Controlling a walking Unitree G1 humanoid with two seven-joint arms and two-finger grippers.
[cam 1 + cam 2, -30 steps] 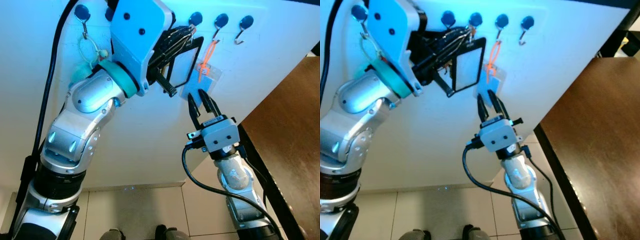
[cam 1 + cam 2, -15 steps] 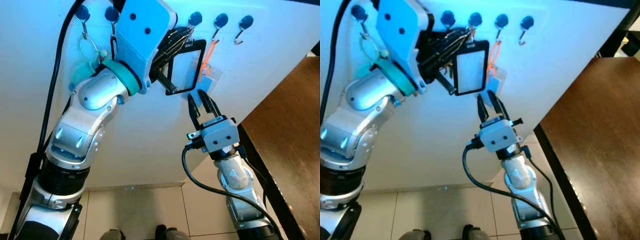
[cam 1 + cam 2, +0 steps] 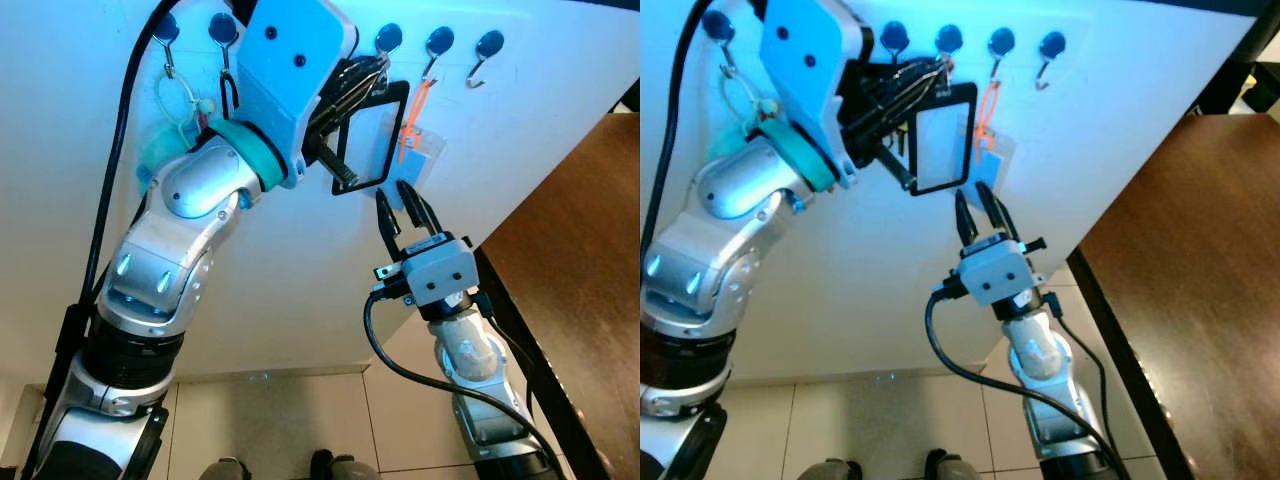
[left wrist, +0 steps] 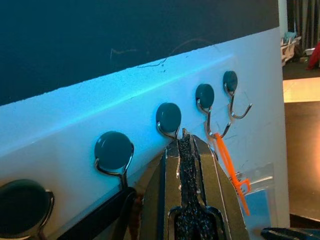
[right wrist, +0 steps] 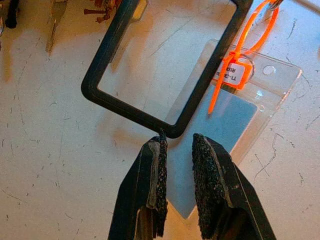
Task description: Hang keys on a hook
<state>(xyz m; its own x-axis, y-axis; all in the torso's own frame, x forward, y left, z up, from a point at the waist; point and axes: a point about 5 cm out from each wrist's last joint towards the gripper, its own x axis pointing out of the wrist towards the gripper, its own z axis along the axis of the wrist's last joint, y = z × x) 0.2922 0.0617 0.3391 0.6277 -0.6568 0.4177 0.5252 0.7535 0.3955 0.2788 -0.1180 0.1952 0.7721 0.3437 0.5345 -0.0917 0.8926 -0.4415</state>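
A row of blue-capped hooks runs along the white wall. My left gripper (image 3: 345, 85) is raised to the third hook (image 4: 168, 120) and is shut on the key bunch (image 3: 358, 70), with its tips just under that hook. A black-framed card holder (image 5: 135, 112) dangles from the keys. My right gripper (image 5: 177, 145) stands open right below the frame's lower corner, with nothing between its fingers. Behind it hangs a clear pouch with a blue card (image 5: 235, 120), tied by an orange strap (image 3: 415, 105) to the fourth hook (image 3: 440, 42).
A pale cord loop with a teal tassel (image 3: 180, 105) hangs from the first hook (image 3: 165, 25). The second hook (image 3: 222, 28) holds a black cord loop and the fifth hook (image 3: 490, 45) is bare. A dark brown table (image 3: 580, 250) lies to the right, with tile floor (image 3: 270, 420) below.
My left arm has shifted slightly right, carrying the keys closer to the third hook; the black frame swung with it. The right gripper has stayed put.
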